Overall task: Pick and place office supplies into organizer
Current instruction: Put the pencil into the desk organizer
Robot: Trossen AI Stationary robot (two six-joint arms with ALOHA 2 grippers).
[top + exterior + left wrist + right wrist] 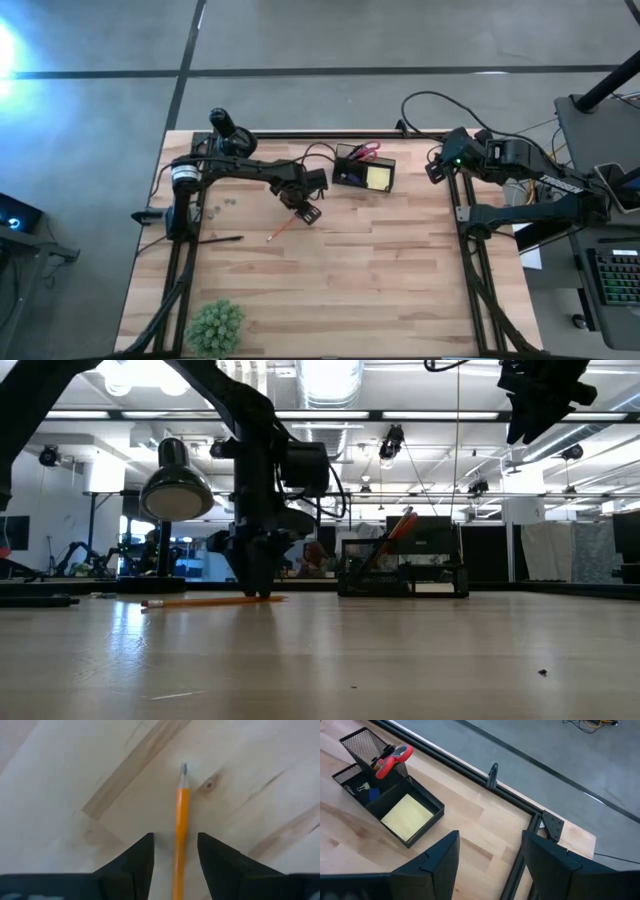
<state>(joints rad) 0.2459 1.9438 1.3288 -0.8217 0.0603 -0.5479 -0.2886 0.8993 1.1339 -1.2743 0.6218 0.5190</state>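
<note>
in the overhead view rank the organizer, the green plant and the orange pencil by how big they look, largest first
1. Green plant, largest, though cut off at the picture's edge.
2. Organizer, close behind the plant.
3. Orange pencil, thin, partly hidden under the left gripper.

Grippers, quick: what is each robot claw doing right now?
Left gripper: fingers down on the table, either side of the thin orange pencil, gap showing, not clamped.
Right gripper: open, empty, raised off the table.

Left pincer points straight down at table level, fingers parted; right pincer hangs high, open.
</note>
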